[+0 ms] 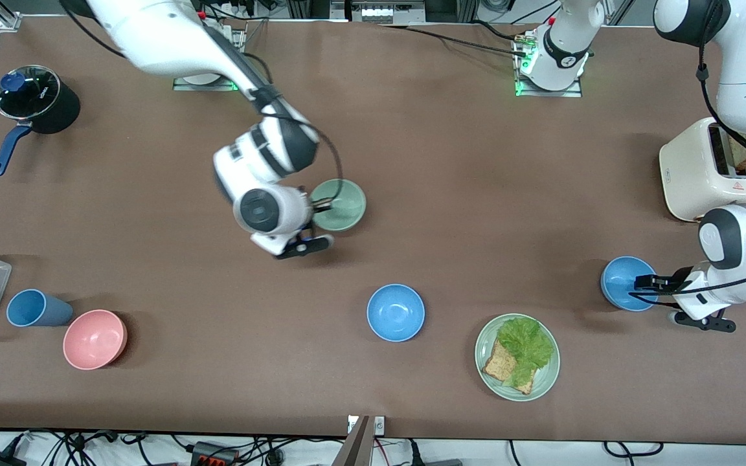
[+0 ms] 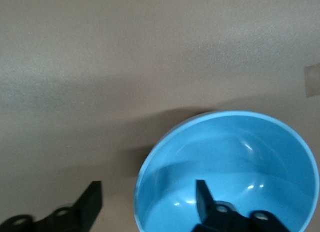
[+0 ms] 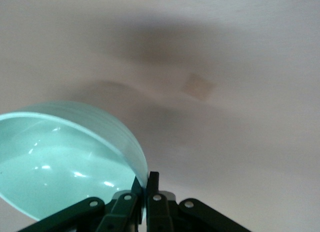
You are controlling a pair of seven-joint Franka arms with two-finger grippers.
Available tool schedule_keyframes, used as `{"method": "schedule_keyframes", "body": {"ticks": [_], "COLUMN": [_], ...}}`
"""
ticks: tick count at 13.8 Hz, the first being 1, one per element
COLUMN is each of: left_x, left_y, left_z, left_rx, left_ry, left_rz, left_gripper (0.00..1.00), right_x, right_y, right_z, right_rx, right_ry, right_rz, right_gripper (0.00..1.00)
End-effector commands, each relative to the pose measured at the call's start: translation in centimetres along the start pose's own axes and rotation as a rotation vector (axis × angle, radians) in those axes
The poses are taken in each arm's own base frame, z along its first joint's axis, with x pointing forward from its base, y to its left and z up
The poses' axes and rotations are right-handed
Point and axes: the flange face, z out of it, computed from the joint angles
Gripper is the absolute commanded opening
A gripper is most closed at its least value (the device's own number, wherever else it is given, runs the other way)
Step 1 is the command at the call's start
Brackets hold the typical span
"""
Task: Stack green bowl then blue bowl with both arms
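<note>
Between the right claw's [image 3: 145, 189] fingers sits the green bowl's [image 1: 340, 204] rim.

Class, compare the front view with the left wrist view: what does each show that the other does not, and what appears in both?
Only the front view shows the right gripper shut on the green bowl's rim, a second blue bowl, the pink bowl, the plate of lettuce and bread, the toaster and the pot.

Only the left wrist view shows one finger inside the blue bowl and the other outside, its rim between them ungripped.

Both show the left gripper, that bowl and the table.
</note>
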Motion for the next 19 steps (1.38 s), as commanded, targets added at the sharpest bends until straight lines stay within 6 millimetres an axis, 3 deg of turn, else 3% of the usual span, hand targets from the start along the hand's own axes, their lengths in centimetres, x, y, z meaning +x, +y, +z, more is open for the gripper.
{"method": "schedule_keyframes", "body": {"ticks": [1, 4, 6, 8, 9, 10, 11, 12, 13, 15, 17, 19], "left_x": [-0.2, 0.1, 0.0, 0.2, 0.4, 0.5, 0.3, 0.3, 0.2, 0.2, -0.2, -1.1], "left_y": [-0.1, 1.1, 1.5, 2.6, 3.9, 5.4, 6.7, 9.0, 11.0, 15.8, 21.5, 27.0], "left_z": [-0.1, -0.2, -0.3, -1.0, -2.2, -4.1, -5.6, -7.3, -8.5, -10.9, -13.0, -13.7], "left_rx": [-0.028, -0.077, -0.118, -0.137, -0.152, -0.164, -0.176, -0.187, -0.195, -0.217, -0.237, -0.241], "left_ry": [0.007, 0.019, 0.011, -0.004, -0.01, -0.014, -0.033, -0.06, -0.085, -0.109, -0.138, -0.177], "left_rz": [0.016, 0.072, 0.057, 0.061, 0.067, 0.061, 0.042, 0.023, -0.011, -0.024, -0.077, -0.164], "left_gripper": [0.43, 0.09, 0.01, 0.01, 0.01, 0.01, 0.01, 0.04, 0.04, 0.0, 0.0, 0.0], "right_x": [0.9, 0.8, 0.3, 0.2, 0.2, 0.4, 0.5, 0.5, 0.0, -0.6, -1.5, -2.2], "right_y": [-1.6, -4.1, -5.4, -5.8, -6.1, -6.1, -5.7, -5.7, -5.9, -4.3, -1.8, 2.2], "right_z": [2.3, 4.2, 5.2, 6.5, 6.8, 6.2, 5.6, 3.9, 0.6, -6.2, -11.3, -16.6], "right_rx": [0.045, 0.098, 0.11, 0.095, 0.099, 0.103, 0.111, 0.123, 0.126, 0.134, 0.117, 0.094], "right_ry": [0.019, 0.031, 0.023, 0.016, 0.022, 0.039, 0.041, 0.063, 0.111, 0.21, 0.252, 0.312], "right_rz": [0.053, 0.099, 0.1, 0.088, 0.086, 0.095, 0.104, 0.117, 0.129, 0.149, 0.171, 0.212], "right_gripper": [0.0, 0.0, 0.0, 0.0, 0.15, 0.85, 1.0, 1.0, 1.0, 1.0, 1.0, 1.0]}}
